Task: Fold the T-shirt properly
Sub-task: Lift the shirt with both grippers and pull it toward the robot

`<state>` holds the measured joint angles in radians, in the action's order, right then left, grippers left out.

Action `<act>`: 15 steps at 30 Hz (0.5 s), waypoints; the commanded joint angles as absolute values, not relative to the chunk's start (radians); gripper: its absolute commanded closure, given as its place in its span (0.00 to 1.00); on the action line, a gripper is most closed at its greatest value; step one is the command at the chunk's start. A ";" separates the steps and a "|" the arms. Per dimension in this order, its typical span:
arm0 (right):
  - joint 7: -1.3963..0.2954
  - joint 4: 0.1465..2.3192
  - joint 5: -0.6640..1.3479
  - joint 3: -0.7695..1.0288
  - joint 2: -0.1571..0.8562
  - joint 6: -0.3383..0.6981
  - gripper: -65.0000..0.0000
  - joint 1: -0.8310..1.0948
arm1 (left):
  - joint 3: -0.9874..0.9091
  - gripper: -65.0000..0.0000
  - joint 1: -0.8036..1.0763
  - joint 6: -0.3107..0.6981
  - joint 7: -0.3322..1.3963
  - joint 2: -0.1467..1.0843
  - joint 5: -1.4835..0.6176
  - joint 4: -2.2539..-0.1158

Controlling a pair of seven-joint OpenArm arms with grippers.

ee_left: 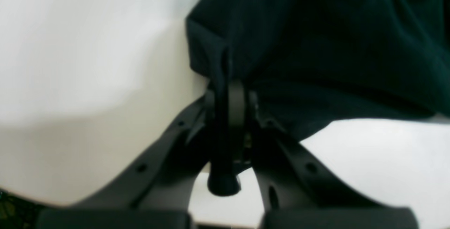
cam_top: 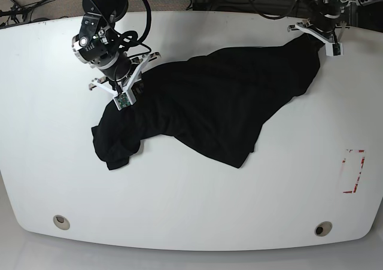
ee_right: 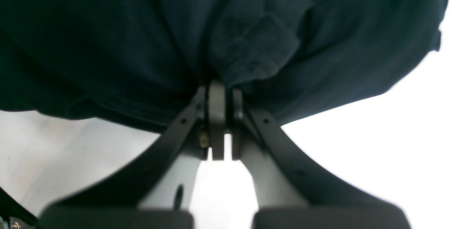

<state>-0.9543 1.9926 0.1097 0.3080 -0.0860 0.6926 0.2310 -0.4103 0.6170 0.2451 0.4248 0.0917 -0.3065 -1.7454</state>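
The black T-shirt [cam_top: 209,102] lies crumpled and stretched slantwise across the white table [cam_top: 191,210], from a bunched lump at the left to the far right corner. My right gripper [cam_top: 127,85] is at the shirt's left end. In the right wrist view the gripper [ee_right: 219,88] is shut on a gathered fold of the T-shirt [ee_right: 140,39]. My left gripper [cam_top: 316,35] is at the shirt's far right end. The left wrist view shows that gripper [ee_left: 228,90] shut on a pinched edge of the T-shirt [ee_left: 334,46], with a strand of cloth hanging between the fingers.
A red-outlined mark [cam_top: 353,171] lies on the table near the right edge. Two round holes [cam_top: 60,221] [cam_top: 323,228] sit near the front edge. Cables [cam_top: 263,0] run along the far edge behind the table.
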 commanded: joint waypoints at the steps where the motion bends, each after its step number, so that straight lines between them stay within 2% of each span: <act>1: -0.934 2.026 0.122 0.308 -0.084 0.698 1.00 0.217 | -0.414 1.00 0.605 0.243 0.440 0.099 -0.262 -1.768; 5: -0.934 2.028 0.122 0.308 -0.084 0.698 1.00 0.188 | -0.417 1.00 0.581 0.260 0.440 0.099 -0.206 -1.847; 15: -0.934 2.028 0.120 0.309 -0.076 0.698 1.00 0.041 | -0.417 1.00 0.461 0.412 0.443 0.101 -0.013 -1.995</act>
